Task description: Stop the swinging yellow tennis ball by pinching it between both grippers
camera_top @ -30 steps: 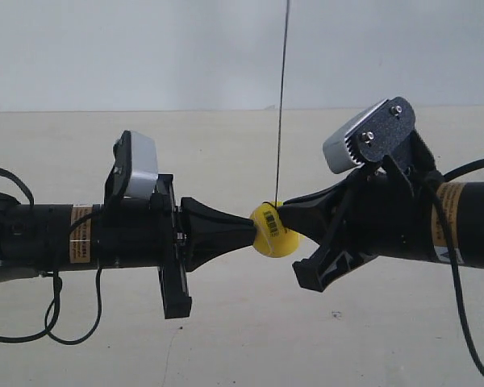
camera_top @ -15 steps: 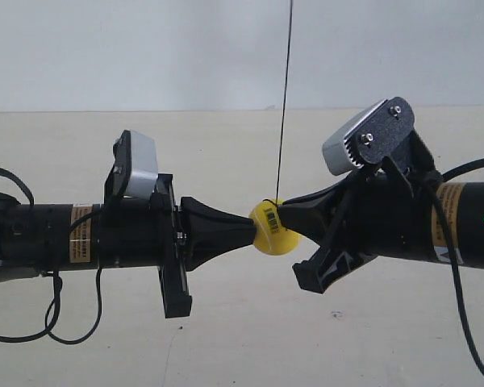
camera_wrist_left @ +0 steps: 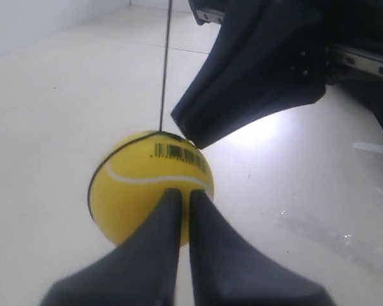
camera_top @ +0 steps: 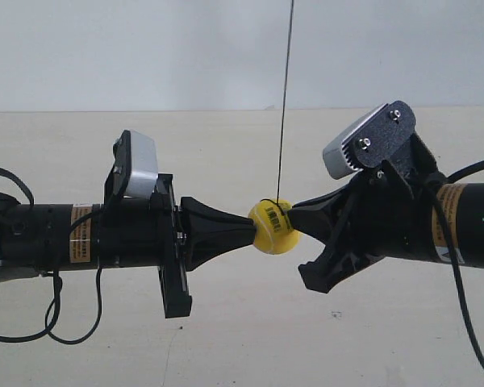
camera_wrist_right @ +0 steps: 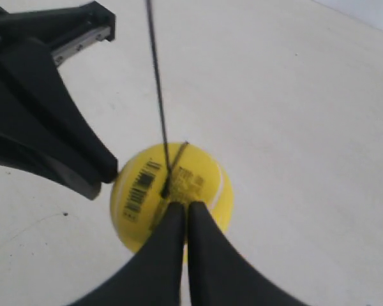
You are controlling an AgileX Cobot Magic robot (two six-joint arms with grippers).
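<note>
The left tool point(camera_wrist_left: 185, 195), jaws closed together and gripping nothing, presses its tip against the yellow tennis ball point(camera_wrist_left: 131, 191). The right tool point(camera_wrist_right: 184, 208), closed likewise, touches the opposite side. The ball hangs by its string point(camera_top: 285, 97) directly between them, above the tabletop point(camera_top: 226, 339).
</note>
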